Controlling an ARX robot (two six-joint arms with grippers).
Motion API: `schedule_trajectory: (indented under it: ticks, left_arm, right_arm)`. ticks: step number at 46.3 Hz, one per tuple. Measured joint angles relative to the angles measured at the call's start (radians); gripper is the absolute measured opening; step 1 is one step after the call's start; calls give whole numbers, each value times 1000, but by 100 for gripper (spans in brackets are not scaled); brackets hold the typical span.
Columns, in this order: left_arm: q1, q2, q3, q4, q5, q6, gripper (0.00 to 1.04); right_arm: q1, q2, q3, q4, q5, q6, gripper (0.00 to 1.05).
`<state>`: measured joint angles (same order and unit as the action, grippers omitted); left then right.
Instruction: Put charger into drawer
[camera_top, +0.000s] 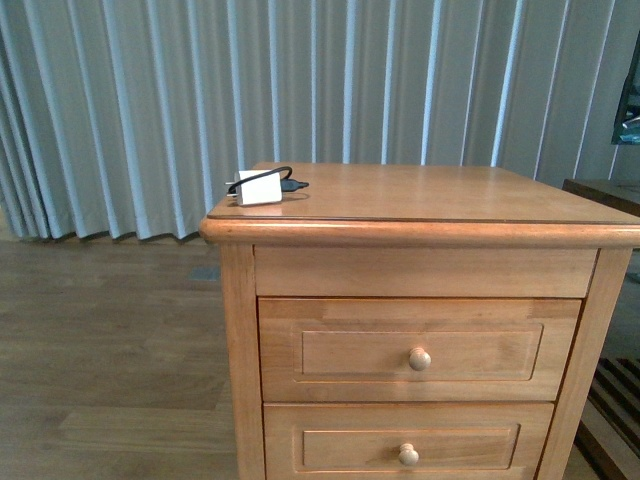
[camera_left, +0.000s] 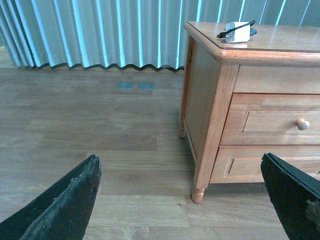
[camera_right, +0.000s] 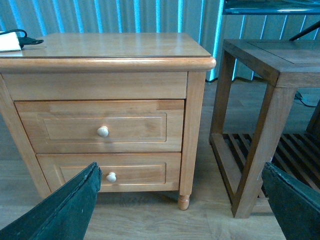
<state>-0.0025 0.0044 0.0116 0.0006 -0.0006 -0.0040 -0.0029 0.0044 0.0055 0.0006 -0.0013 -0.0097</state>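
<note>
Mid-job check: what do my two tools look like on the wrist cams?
Left tool: two broad, wedge-shaped black fingers tapering to points, surface rough and scuffed grey. Right tool: same wedge shape, dark with a greenish tint. No cables, markings or arm links show; front view shows neither arm.

The front view faces the light-wood two-drawer cabinet (camera_top: 450, 195) head-on and close, about level with its top, so the lower drawer is cut off below. Pale pleated curtains (camera_top: 130, 100) hang behind the cabinet. The left wrist view sits farther back, off the cabinet's left front corner, and looks down across brown plank floor (camera_left: 100, 130) at its side panel and front, seen at an angle. The right wrist view faces the cabinet's front from farther back, taking in its legs and a dark wooden slatted side table (camera_right: 270, 65) to its right. All three views share the cabinet's top and upper drawer (camera_top: 420, 335).
</note>
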Motion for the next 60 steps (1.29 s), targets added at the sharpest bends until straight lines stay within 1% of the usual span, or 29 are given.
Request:
schedule_trajectory:
  ticks: [60]
  left_arm:
    - [0, 0, 0, 0, 0, 0, 99]
  right_arm:
    - [0, 0, 0, 0, 0, 0, 96]
